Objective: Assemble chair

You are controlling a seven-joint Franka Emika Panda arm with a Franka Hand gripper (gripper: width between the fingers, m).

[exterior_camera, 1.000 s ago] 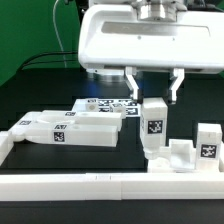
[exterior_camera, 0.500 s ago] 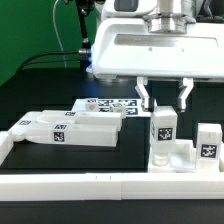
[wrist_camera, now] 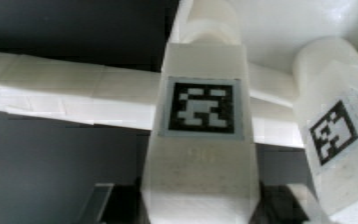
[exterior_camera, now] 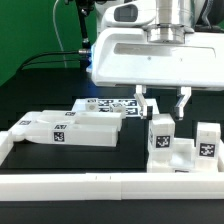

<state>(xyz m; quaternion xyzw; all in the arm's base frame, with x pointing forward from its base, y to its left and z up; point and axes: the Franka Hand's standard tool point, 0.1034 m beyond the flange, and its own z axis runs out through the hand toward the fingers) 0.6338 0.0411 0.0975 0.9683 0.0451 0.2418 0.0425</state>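
chair part point(exterior_camera: 160, 133), an upright tagged bar, sits between the jaws, which pinch its top end.

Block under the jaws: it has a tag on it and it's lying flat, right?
Not lying flat. The block under the jaws has a tag on it, but it stands upright, as the exterior view shows.
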